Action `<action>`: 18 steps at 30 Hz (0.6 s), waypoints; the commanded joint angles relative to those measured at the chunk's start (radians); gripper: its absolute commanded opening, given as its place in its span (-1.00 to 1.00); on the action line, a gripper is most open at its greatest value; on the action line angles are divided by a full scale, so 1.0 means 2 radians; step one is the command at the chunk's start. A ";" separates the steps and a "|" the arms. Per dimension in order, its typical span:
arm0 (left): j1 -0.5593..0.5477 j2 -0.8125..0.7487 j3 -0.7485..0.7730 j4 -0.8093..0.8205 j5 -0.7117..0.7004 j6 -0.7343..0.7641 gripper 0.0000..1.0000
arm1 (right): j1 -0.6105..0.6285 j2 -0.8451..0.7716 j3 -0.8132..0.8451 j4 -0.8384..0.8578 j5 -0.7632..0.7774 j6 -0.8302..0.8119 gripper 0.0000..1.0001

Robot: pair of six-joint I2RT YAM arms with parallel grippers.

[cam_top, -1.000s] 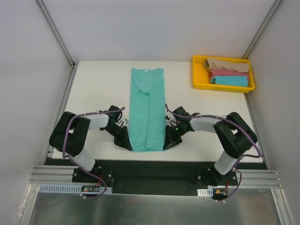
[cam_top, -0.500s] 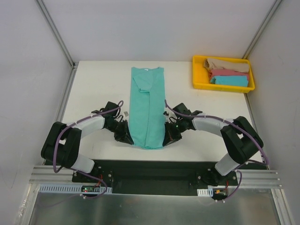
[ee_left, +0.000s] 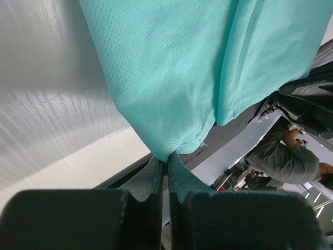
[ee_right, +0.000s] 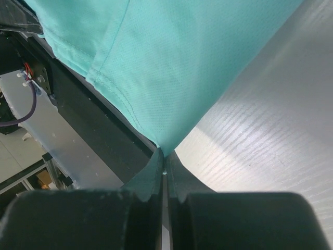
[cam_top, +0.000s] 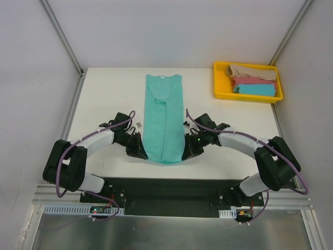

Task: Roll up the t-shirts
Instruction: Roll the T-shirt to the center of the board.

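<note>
The teal t-shirt (cam_top: 164, 117) lies folded into a long strip down the middle of the white table, collar at the far end. My left gripper (cam_top: 141, 153) is shut on its near left corner (ee_left: 169, 148). My right gripper (cam_top: 186, 152) is shut on its near right corner (ee_right: 158, 141). Both corners are lifted a little, so the near hem curls up off the table. A tan t-shirt (cam_top: 251, 72), a pink t-shirt (cam_top: 255, 81) and a sky-blue t-shirt (cam_top: 255, 89) lie folded in the yellow tray (cam_top: 220, 83).
The yellow tray stands at the far right corner of the table. Grey walls (cam_top: 31, 78) close in the left, right and back. A black base rail (cam_top: 171, 190) runs along the near edge.
Both grippers have moved away from the near edge, pulling the shirt's near hem up and towards the collar. The hem now sits further from the rail and curls.
</note>
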 commanded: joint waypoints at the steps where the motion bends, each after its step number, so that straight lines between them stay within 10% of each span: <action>1: 0.008 -0.023 -0.003 -0.009 0.006 -0.001 -1.00 | -0.004 -0.015 -0.004 -0.015 0.013 -0.004 -0.99; 18: 0.043 -0.001 0.047 -0.011 0.007 0.016 -0.96 | -0.036 0.005 0.052 0.001 0.025 -0.014 -0.99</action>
